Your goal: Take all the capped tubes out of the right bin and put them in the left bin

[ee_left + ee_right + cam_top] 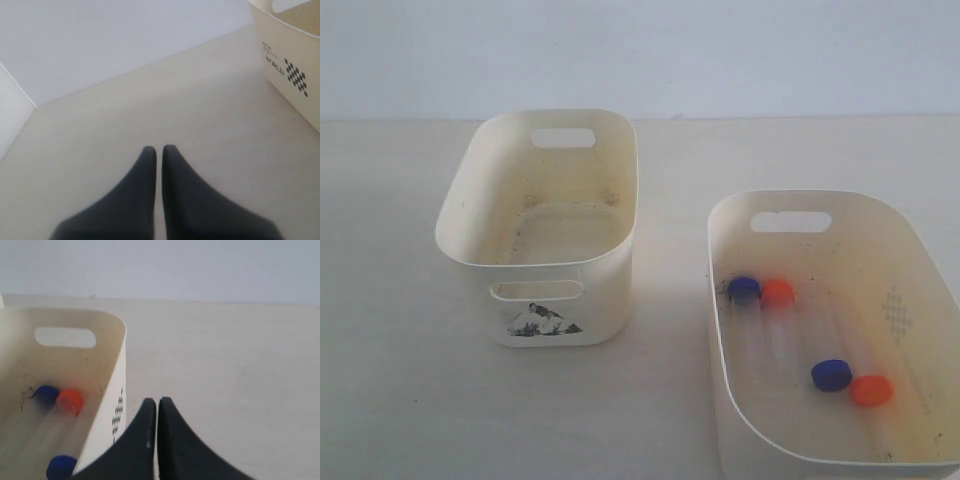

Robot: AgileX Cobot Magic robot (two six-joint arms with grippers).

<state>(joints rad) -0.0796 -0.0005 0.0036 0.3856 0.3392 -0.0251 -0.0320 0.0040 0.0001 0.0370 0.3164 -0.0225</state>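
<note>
we log: left gripper (159, 148) clenched, empty | right gripper (157, 401) clenched, just outside right bin (870, 222) | four capped tubes (831, 375) lie inside it | left bin (605, 300) farther, apart | only left wrist view shows WORLD print (274, 64) on a bin wall

Your robot shows itself through its two pincers, each seen by its own wrist camera. Your left pincer (156, 150) is a pair of matte black fingers (130, 205) — broad at the base, with outer edges that sweep inward in a concave curve to narrow, rounded tips. Their inner faces run straight and flat. The surface looks smooth and plain, and its lower part is blurred. Your right pincer (158, 402) has the same build: two black fingers (185, 450), wide below and tapering to blunt tips, with a faint sheen along the edges. One of them carries a tiny pale speck (148, 444) near its inner edge.
</note>
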